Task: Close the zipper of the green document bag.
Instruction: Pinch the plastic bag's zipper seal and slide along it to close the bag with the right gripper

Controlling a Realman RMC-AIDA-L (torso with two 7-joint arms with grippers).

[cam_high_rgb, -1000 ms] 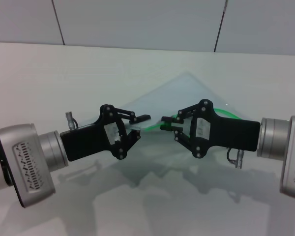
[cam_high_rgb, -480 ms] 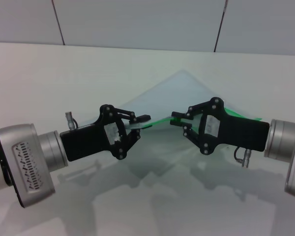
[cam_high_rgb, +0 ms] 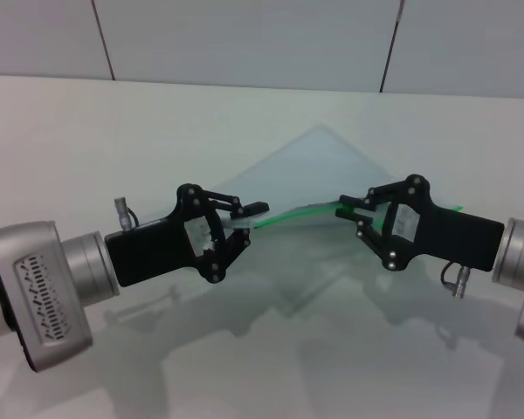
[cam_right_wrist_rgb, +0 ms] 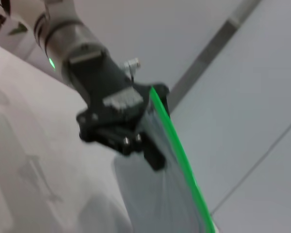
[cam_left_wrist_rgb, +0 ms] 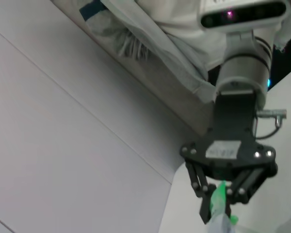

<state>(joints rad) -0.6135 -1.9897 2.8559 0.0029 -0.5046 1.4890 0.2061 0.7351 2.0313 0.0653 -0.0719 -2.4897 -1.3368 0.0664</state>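
Observation:
The green document bag (cam_high_rgb: 319, 170) is a translucent pouch held up off the white table between both grippers. Its zipper (cam_high_rgb: 297, 212) is a thin bright green strip along the near edge. My left gripper (cam_high_rgb: 251, 216) is shut on the bag's left end, at the start of the green strip. My right gripper (cam_high_rgb: 349, 208) is shut on the zipper, right of the middle; the slider is hidden between its fingers. The left wrist view shows the right gripper (cam_left_wrist_rgb: 216, 206) pinching the zipper (cam_left_wrist_rgb: 217, 196). The right wrist view shows the left gripper (cam_right_wrist_rgb: 155, 124) gripping the bag (cam_right_wrist_rgb: 155, 194) beside the zipper (cam_right_wrist_rgb: 182, 155).
The white table (cam_high_rgb: 87, 140) lies under the bag, with a grey panelled wall (cam_high_rgb: 244, 39) behind it. Both arms reach in from the near sides at low height. Nothing else stands on the table.
My right gripper has slid to the right along the green zipper, away from the left gripper. The bared green strip between them has lengthened. The left gripper has kept its place.

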